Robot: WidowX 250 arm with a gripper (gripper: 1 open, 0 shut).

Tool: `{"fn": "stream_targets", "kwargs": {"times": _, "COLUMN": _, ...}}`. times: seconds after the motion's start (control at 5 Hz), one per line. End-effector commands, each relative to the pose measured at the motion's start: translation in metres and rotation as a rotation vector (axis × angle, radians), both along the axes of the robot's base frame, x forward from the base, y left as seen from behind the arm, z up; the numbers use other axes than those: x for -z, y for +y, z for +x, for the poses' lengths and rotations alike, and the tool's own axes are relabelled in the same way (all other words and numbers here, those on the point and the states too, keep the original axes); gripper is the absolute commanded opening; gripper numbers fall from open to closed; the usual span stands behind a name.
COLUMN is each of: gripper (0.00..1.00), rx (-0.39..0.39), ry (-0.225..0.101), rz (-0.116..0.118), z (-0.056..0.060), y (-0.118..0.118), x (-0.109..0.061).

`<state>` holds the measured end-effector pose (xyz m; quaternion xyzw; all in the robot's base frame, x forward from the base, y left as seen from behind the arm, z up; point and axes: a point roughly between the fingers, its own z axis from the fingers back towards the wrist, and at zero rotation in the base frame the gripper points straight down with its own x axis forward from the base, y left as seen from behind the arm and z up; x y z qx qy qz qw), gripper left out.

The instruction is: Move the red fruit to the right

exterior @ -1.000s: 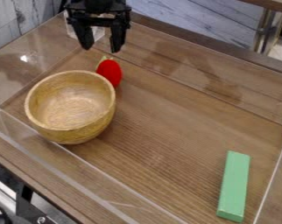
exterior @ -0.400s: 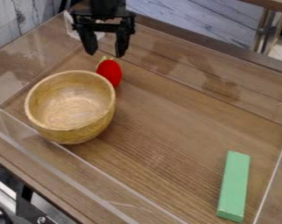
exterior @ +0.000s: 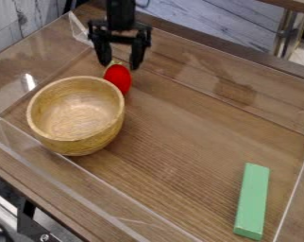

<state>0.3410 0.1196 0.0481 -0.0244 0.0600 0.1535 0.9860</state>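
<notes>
Robot arm (exterior: 114, 13), gripper end.
Black, angular housing; two dark fingers (exterior: 95, 44), narrow, blocky; finer markings too small to read.

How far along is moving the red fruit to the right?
Nothing looks done: the fruit sits just beyond the bowl's rim. In hand is the approach, with the open fingers right at the fruit; whether they touch it, I can't tell. Left: grip it, move it right, release.

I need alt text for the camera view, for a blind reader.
Open robot gripper over a small red fruit, just behind a round wooden bowl on a brown table. A green block lies at the near right.
</notes>
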Motion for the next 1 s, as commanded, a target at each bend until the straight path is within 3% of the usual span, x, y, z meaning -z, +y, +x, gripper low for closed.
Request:
{"fn": "stream_targets", "kwargs": {"times": 0.0, "gripper": 0.00, "rx": -0.033, "ry": -0.049, "rz": 0.033, "z": 0.010, "y": 0.012, "x": -0.006}}
{"fn": "stream_targets", "kwargs": {"times": 0.6, "gripper": 0.00, "rx": 0.024, "ry": -0.095, "rz": -0.040, "z": 0.027, "y": -0.004, "x": -0.042}}
{"fn": "stream_targets", "kwargs": {"times": 0.8, "gripper": 0.00, "rx": 0.062, "ry": -0.102, "rz": -0.053, "z": 0.035, "y": -0.013, "x": -0.044}}
